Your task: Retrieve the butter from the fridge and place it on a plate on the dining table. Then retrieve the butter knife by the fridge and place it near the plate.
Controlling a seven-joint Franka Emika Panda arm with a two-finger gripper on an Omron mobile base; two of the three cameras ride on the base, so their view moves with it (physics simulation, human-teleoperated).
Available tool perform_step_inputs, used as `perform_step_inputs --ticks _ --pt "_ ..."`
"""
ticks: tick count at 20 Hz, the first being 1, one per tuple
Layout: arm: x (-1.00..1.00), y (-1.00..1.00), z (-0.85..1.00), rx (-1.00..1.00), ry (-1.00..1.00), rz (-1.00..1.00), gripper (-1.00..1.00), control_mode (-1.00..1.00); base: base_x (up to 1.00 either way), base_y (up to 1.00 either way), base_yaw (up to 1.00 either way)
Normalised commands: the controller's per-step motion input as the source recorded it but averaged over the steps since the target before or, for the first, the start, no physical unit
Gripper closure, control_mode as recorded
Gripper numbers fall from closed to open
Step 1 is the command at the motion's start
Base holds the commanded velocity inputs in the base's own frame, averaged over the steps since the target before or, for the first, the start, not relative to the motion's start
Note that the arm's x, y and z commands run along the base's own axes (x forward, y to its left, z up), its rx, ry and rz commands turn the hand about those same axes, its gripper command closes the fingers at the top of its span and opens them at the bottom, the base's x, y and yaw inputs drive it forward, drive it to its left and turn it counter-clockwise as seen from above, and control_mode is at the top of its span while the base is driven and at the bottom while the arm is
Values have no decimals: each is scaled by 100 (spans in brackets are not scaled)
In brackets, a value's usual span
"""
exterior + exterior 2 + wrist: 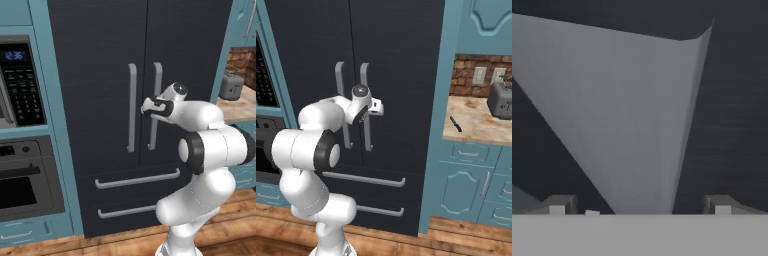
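Currently, the two-finger gripper [639,204] is held with fingers spread wide astride the grey vertical bar handle [156,107] of the closed charcoal-black two-door fridge [100,65], presumably for opening; the butter inside is not visible.

Close view along the gripper [639,205] toward the fridge [732,100], whose charcoal door fills the background. A grey bar handle [627,115] crosses the frame, broad near the top and narrowing toward the bottom edge, where it ends between the two fingertips [559,205]. The fingertips stand apart, one on either side of the bar.
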Motion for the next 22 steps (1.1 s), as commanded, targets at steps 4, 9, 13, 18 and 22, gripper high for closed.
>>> perform_step_inputs --ticks 4,9,13,18,22 --pt "47 0 -19 0 -2 0 100 -100 0 0 0" --pt "9 0 0 0 0 0 100 -100 0 0 0" --pt "0 -26 6 1 0 0 100 -100 0 0 0" --pt "-16 -60 16 1 -1 0 100 -100 0 0 0" --pt "-46 -76 4 0 0 -1 100 -100 0 0 0"
